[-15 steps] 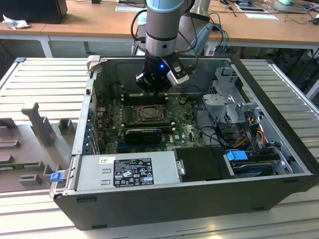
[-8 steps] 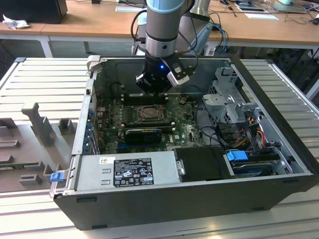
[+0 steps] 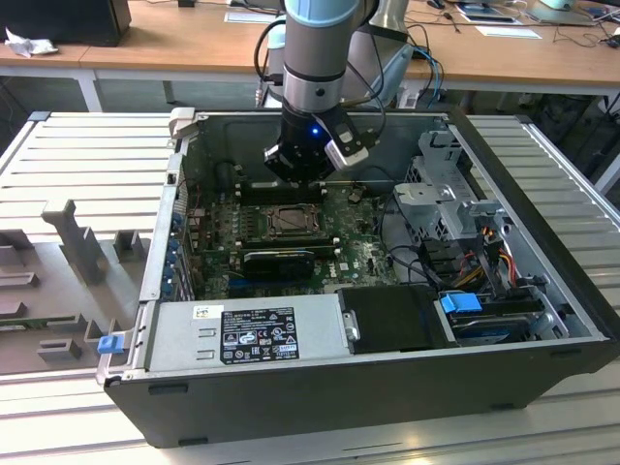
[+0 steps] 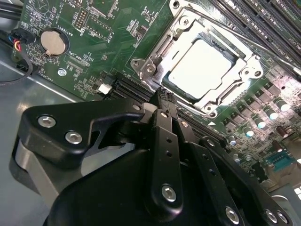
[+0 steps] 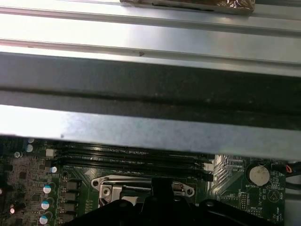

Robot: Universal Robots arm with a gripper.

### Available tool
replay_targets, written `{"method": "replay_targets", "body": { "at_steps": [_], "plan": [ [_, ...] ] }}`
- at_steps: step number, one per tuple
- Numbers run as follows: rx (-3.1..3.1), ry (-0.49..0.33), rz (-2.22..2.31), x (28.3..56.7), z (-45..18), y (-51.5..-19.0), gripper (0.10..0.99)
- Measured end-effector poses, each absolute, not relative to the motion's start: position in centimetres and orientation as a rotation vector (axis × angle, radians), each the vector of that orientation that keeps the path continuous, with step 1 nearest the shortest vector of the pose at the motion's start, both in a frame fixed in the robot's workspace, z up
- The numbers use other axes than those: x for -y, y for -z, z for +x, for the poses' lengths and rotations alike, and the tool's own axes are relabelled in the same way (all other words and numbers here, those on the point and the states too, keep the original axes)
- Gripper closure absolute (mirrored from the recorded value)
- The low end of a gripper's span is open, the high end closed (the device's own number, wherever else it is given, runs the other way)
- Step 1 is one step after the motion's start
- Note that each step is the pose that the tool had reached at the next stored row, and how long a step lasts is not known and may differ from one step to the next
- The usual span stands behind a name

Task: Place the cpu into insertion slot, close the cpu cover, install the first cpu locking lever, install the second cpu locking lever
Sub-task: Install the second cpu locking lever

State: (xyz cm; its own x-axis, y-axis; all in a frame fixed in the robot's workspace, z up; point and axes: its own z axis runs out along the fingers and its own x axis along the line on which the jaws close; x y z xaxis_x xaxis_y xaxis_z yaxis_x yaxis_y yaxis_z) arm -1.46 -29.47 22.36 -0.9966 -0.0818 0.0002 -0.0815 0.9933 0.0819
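**Chip seated in its socket, cover down, my gripper just above**

Chip (image 4: pixel 201 69) lies flat in the socket (image 4: pixel 162 52), just ahead of my fingertips in the second wrist view, its pale metal top showing through the cut-out of the cover (image 4: pixel 241 77). The cover appears to lie down over it, framing the chip on all sides. A thin wire lever (image 4: pixel 221 29) runs along the far side of the frame; I cannot tell whether it is hooked.

My gripper (image 4: pixel 162 101) hangs close over the socket's near edge, fingers drawn together to a narrow point and holding nothing. In the exterior view it (image 3: pixel 302 172) sits inside the computer case (image 3: pixel 542 300), just above the green board (image 3: pixel 363 254).

I judge the chip light, rigid and fragile, best left alone now. The cover is thin, stiff sheet metal. The levers are springy wire, slippery and small; I would push them near their bent free ends, not mid-span.
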Motion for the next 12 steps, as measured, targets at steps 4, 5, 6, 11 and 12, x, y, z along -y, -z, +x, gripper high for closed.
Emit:
{"method": "replay_targets", "body": {
  "at_steps": [4,5,6,11,12],
  "plan": [
    [3.133,0.129,0.128,29.60,-1.46,-22.36,0.980],
    [3.133,0.128,0.128,29.61,-1.46,-22.36,0.980],
    [3.133,0.128,0.128,29.64,-1.46,-22.35,0.980],
    [3.133,0.129,0.128,29.89,-1.46,-22.34,0.980],
    [3.133,0.128,0.128,29.90,-1.46,-22.36,0.980]
  ]
}}
